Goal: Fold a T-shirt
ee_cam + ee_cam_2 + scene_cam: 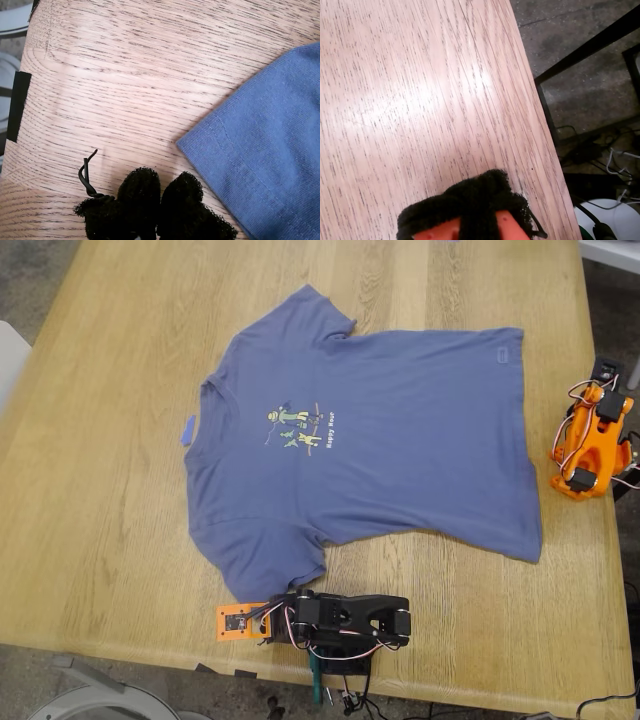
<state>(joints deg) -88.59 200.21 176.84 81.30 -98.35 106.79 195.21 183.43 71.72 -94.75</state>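
Slate-blue T-shirt (400,440) lies spread flat across the wooden desk (110,490), print up. My first tool (160,192) rests clenched and empty just beside a sleeve hem (220,132). My second tool (477,195), also clenched on nothing, sits near the desk's edge, well apart from the shirt.

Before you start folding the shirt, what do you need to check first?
1. T-shirt lies flat and spread out: ok.
2. My first end effector sits beside a shirt edge, not holding it: ok.
3. My second end effector is over bare table, nothing held: ok.
4. Whether the first reaches the far sleeve: cannot tell.
5. Small blue tape scrap by the collar, clear of the fabric: cannot tell.
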